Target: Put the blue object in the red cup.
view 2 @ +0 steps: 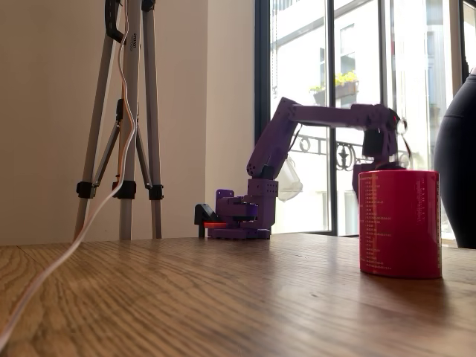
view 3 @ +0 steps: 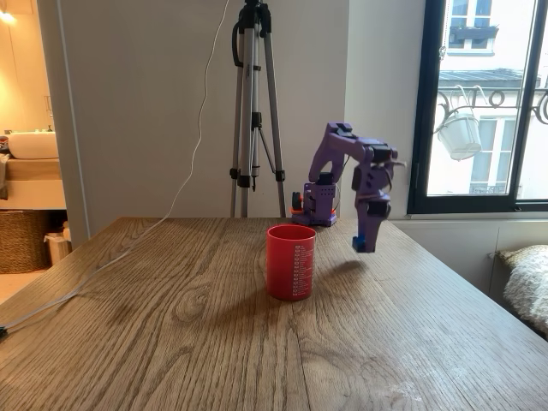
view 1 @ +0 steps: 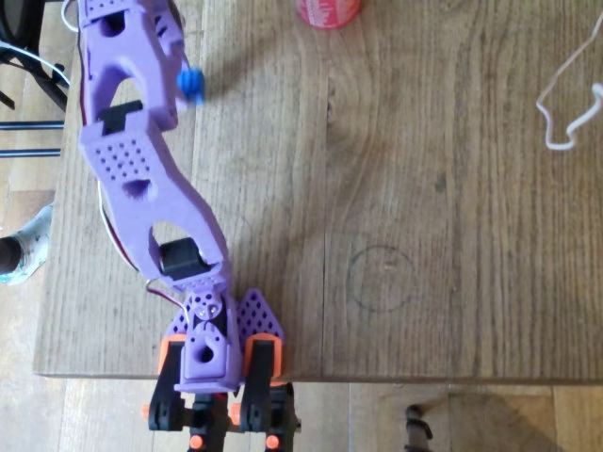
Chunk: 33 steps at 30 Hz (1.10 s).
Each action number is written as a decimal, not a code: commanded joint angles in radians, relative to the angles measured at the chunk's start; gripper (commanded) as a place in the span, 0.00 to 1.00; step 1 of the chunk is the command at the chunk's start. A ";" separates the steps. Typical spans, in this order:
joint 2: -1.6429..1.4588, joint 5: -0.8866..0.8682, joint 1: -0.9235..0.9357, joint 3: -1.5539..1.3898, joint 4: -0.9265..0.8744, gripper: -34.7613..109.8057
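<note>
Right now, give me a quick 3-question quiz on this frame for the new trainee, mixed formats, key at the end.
1. True or false: the blue object is already inside the red cup.
2. Multiple choice: in the fixed view from the table's far end, where is the gripper relative to the cup? A) directly above its opening B) to the right of it, off the table C) resting on the table to its left
3. Fill in: the white cable lies on the ____ table.

Key: 1 false, the gripper holds it in the air. 2 B. 3 wooden.
</note>
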State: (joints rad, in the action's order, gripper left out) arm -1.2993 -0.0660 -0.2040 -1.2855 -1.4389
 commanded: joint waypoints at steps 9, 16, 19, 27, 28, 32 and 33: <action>-0.333 0.391 0.339 0.067 0.479 0.24; -0.179 0.514 0.437 0.071 0.649 0.24; -0.132 0.557 0.425 0.074 0.684 0.24; -0.009 0.621 0.380 0.120 0.756 0.24; -0.005 0.626 0.383 0.126 0.756 0.24; 0.009 0.640 0.394 0.129 0.759 0.24; 0.011 0.640 0.399 0.130 0.761 0.24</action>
State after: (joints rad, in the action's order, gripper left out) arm -1.2563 0.5645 0.1887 -1.2671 -0.7010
